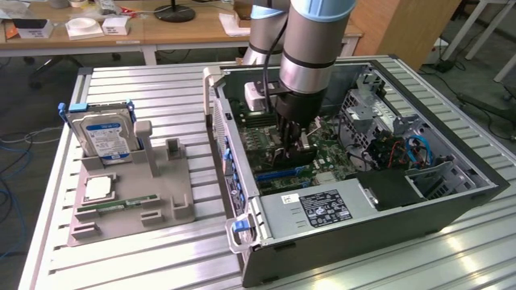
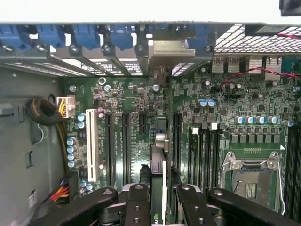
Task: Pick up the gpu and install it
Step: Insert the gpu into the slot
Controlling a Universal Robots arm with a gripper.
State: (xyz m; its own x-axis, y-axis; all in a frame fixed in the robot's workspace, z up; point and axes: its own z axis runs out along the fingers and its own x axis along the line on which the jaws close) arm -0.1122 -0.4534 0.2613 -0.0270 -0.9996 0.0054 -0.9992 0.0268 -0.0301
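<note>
My gripper (image 1: 292, 140) is down inside the open computer case (image 1: 451, 199), shut on the gpu (image 1: 287, 159). In the wrist view the gpu (image 2: 158, 162) stands on edge between my black fingers (image 2: 138, 200), seen as a thin dark strip running along the green motherboard (image 2: 225, 108). It lies among the long black expansion slots (image 2: 126, 146), and its metal bracket end (image 2: 164, 52) is up against the row of rear slot openings with blue clips. Whether its edge is seated in a slot I cannot tell.
A white slot (image 2: 92, 146), a cable bundle (image 2: 44, 113) and the CPU socket (image 2: 249, 176) flank the card. The power supply (image 1: 318, 208) sits at the case rear. On the exterior view's left, a grey fixture (image 1: 161, 199) holds a blue-labelled hard drive (image 1: 105, 136) and a RAM stick (image 1: 117, 203).
</note>
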